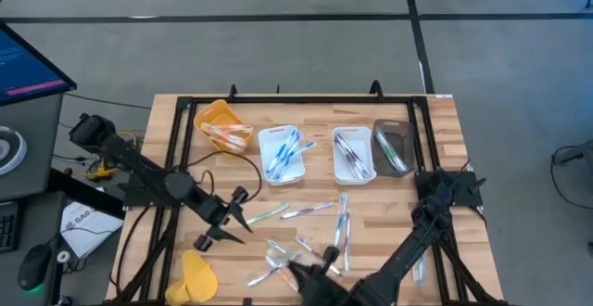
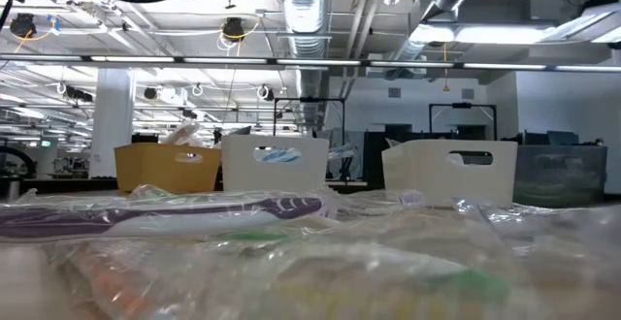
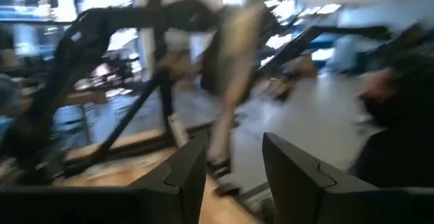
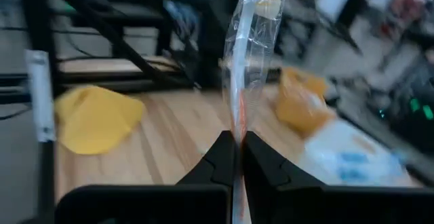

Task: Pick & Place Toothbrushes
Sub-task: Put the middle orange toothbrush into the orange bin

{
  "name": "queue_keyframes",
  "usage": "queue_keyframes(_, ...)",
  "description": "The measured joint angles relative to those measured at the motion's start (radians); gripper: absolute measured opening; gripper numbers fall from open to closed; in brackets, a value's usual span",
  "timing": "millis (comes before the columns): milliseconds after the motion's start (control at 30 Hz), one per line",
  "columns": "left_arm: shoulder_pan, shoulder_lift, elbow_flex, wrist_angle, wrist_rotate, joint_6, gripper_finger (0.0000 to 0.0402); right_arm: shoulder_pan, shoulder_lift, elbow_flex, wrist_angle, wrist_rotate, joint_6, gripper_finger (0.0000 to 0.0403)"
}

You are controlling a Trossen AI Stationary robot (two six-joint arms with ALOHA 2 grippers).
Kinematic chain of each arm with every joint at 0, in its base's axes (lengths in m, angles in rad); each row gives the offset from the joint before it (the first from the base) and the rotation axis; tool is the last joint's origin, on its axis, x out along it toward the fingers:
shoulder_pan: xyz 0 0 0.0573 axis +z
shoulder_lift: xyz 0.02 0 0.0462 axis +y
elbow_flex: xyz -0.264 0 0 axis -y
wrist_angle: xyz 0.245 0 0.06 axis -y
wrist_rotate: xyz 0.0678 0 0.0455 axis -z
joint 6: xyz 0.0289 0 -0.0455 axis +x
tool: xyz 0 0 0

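Wooden table (image 1: 445,148), right claw (image 4: 237,153) clamped on wrapped toothbrush (image 4: 247,54), left claw (image 3: 230,173) apart

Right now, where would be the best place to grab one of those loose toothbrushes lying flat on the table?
Grip a loose toothbrush at mid-handle, coming from straight above with the fingers across its thin width: it lies flat, long and narrow, slightly apart from its neighbours.

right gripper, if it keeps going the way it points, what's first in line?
Likely the left arm. The right gripper, shut on a wrapped toothbrush, points over bare table toward it; the yellow lid sits off to one side. Depth is unclear.
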Motion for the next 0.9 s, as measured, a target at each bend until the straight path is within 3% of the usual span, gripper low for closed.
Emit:
queue_keyframes(133, -0.016, 0.138, 0.000, 0.106, -0.086, 0.017, 0.0136, -0.010, 0.000, -0.001, 0.301, -0.018, -0.319, 0.0005)
queue_keyframes(233, -0.031, 0.231, 0.000, 0.241, -0.083, 0.017, 0.0136, -0.023, 0.000, -0.012, 0.408, -0.067, -0.418, 0.0005)
queue_keyframes(367, -0.064, 0.277, 0.000, 0.338, -0.080, 0.026, 0.0136, -0.027, 0.002, -0.021, 0.424, -0.084, -0.433, 0.0005)
queue_keyframes(600, -0.130, 0.279, 0.007, 0.375, -0.085, 0.177, 0.0136, -0.039, 0.002, -0.021, 0.403, -0.130, -0.402, 0.0005)
queue_keyframes(900, -0.144, 0.279, 0.025, 0.376, -0.166, 0.167, 0.0136, -0.087, 0.022, -0.023, 0.382, -0.216, -0.377, 0.0005)
